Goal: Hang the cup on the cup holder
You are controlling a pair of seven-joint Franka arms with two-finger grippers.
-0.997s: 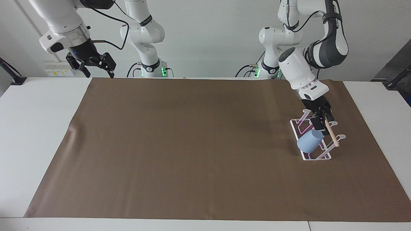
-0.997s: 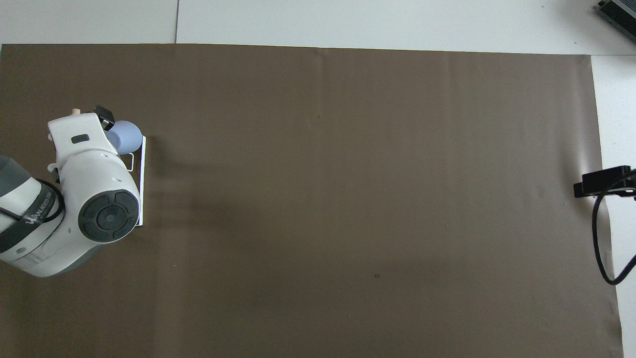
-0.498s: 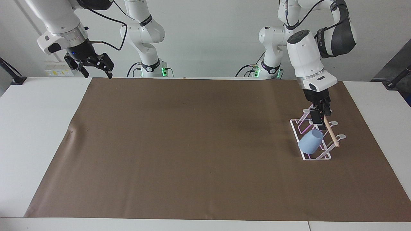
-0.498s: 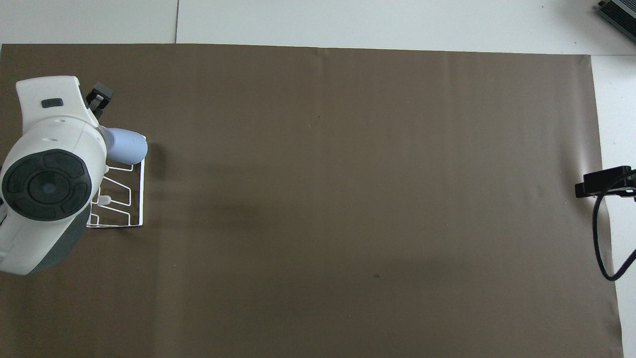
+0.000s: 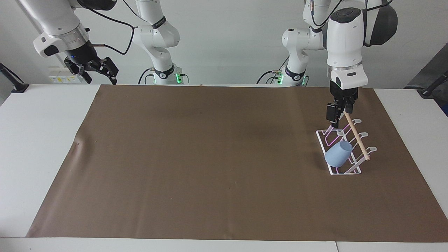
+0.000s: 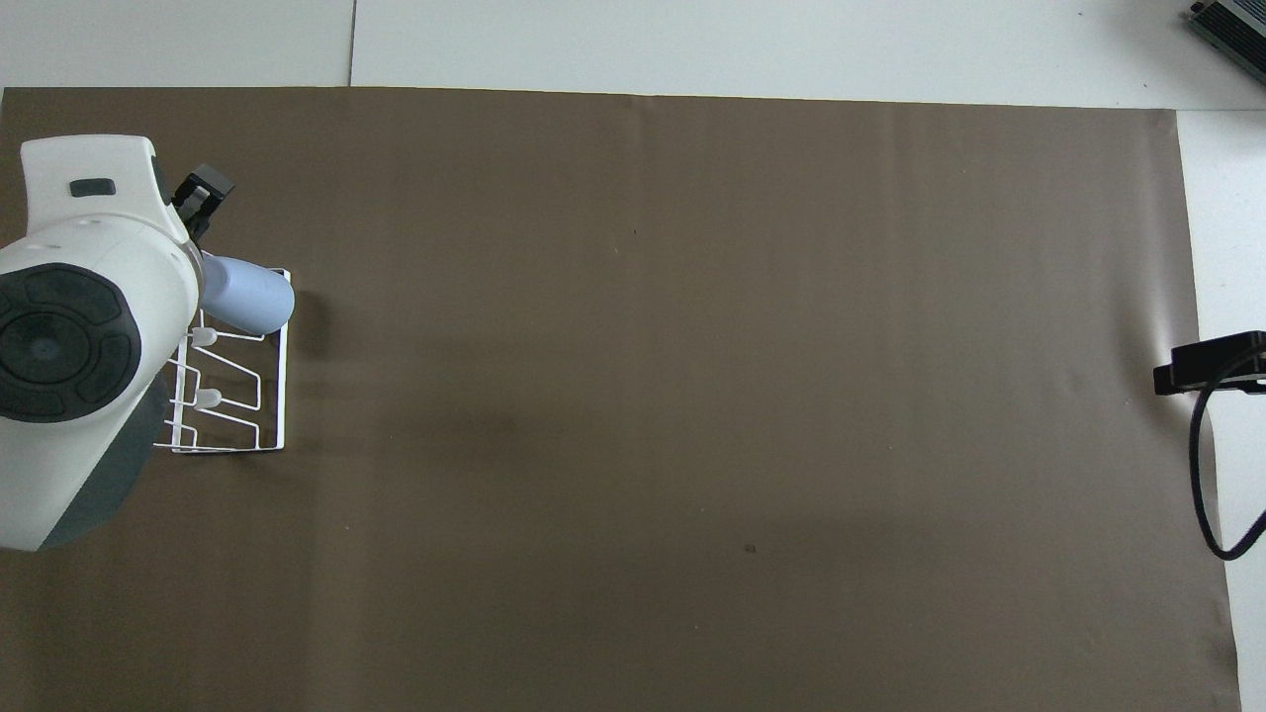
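- Your cup [image 5: 338, 154] is on the cup holder [image 5: 344, 171]: it sits slanted over one of the wire prongs, mouth up toward the wooden dowel [image 5: 356, 136] and base pointing out over the rack's long edge.
- The prong carrying it is the one at the rack's end farthest from the robots. The two prongs nearer to the robots carry nothing.
- The rack itself stands flat on the brown mat [image 5: 210, 157] at the left arm's end of the table.
- Your left gripper [image 5: 336, 118] hangs in the air over the rack's end nearest the robots, pointing down at a slant, clear of the cup and holding nothing.
- From the facing view its fingers look parted, though they are seen nearly edge-on, so take the width of that gap as approximate.
- From overhead, the left arm's wrist covers much of the rack; only the gripper's dark tip [image 6: 201, 193] shows past it, above the cup [image 6: 249, 295].
- Your right gripper [image 5: 96, 71] waits up in the air over the table's edge at the right arm's end, about midway between the table's front and back. Its jaws are spread and empty.
- Overhead, only a dark tip [image 6: 1202, 363] of it reaches in at the mat's edge.
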